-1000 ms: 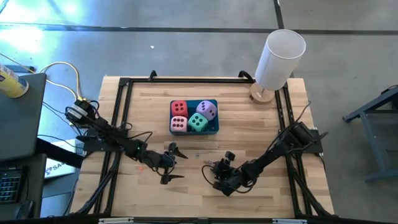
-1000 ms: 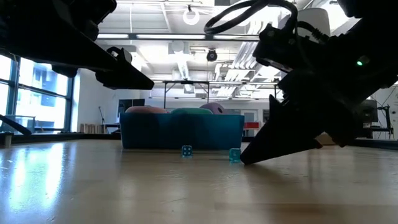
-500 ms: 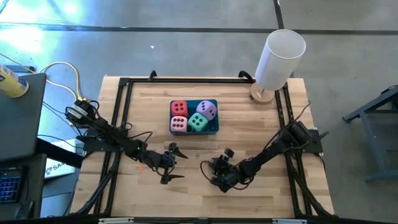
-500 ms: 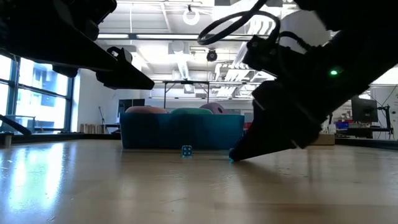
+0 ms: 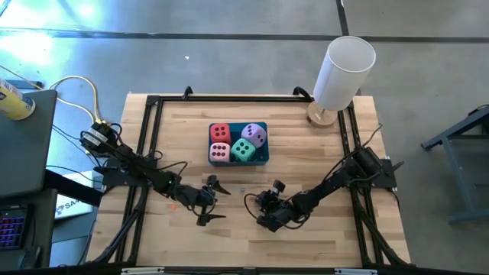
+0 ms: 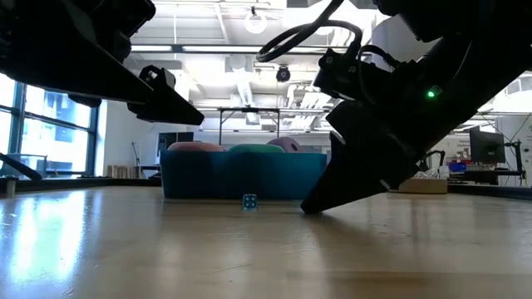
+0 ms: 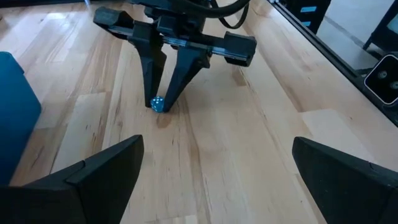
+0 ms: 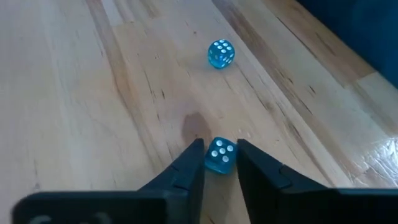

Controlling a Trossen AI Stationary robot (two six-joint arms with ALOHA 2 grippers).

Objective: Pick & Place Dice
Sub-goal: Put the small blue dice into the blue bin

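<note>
Two small clear-blue dice lie on the wooden table in front of the blue bin (image 5: 238, 160). One die (image 8: 220, 155) sits between the fingertips of my right gripper (image 8: 220, 151), which is shut on it. The other blue die (image 8: 221, 54) (image 6: 249, 202) lies free, a little nearer the bin. Four big soft dice rest inside the bin: red (image 5: 220, 132), pink (image 5: 219, 152), purple (image 5: 254, 135), teal-green (image 5: 243, 150). My left gripper (image 5: 214, 200) hangs open above the table, left of the right gripper (image 5: 263, 206). My right gripper pinches the small blue die by two opposite side faces (image 8: 209, 157), only at the free ends of the fingers. The fingers slant down from the table's right side. The die sits on the table with its five-pip face up.
A white cylinder (image 5: 344, 69) on a round wooden base stands at the far right corner. Black rails (image 5: 149, 137) frame the table's edges. Bare wood lies between the two grippers and along the near edge.
My right gripper has moved toward the table's left and slightly toward the bin, and has come down over the nearer small blue die, which now shows hidden behind its fingers in the low view. The other small die and the left arm have stayed put.
</note>
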